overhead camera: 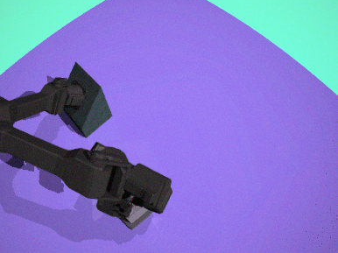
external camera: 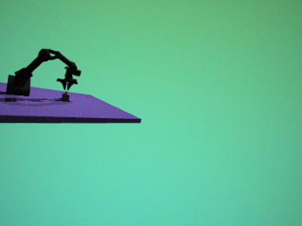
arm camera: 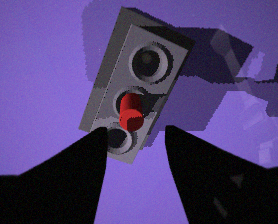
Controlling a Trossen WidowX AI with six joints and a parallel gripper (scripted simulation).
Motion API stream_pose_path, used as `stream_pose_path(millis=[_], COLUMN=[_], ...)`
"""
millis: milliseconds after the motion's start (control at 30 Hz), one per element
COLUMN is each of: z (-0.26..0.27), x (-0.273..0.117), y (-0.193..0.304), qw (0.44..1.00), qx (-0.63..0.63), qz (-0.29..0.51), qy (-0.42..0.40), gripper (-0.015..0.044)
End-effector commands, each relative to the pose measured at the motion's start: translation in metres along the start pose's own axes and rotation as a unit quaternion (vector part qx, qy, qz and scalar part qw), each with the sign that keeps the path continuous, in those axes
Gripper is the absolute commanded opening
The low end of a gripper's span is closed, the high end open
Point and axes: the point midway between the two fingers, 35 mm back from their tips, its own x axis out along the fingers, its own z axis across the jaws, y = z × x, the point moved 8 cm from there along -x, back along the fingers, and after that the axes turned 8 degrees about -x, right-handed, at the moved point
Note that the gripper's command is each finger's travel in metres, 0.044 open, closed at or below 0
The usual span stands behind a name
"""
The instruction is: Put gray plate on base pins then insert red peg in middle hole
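Observation:
The gray plate [arm camera: 121, 76] [overhead camera: 139, 215] lies flat on the base [arm camera: 102, 82]. A pin top shows inside the plate's upper outer hole in the wrist view; the inside of the lower one is dark. The red peg [arm camera: 131, 107] [external camera: 66, 93] stands in the middle hole, its upper part rising above the plate. How deep it sits is hidden. My gripper [arm camera: 136, 134] [external camera: 66, 89] is open and empty just above the peg, with a fingertip on either side in the wrist view and gaps between them and the peg. In the top view the arm hides most of the plate.
The arm's dark mounting block [overhead camera: 94, 108] [external camera: 18, 86] stands on the purple table [overhead camera: 228, 126] [external camera: 102, 110]. The arm reaches out from it over the plate. Arm shadows fall around the base. The table's front edge and right corner show in the exterior view.

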Motion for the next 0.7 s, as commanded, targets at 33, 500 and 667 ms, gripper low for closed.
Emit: stream_pose_path(millis=[33,500,667], z=[0.001,-0.001,-0.001], x=[-0.003,-0.014,-0.017], y=[0.000,0.005,0.005], qw=[1.000,1.000,1.000], qx=[-0.001,-0.002,-0.002], qz=[-0.002,-0.002,-0.002], qy=[0.002,0.002,0.002], gripper=[0.0150,0.0150,0.0150])
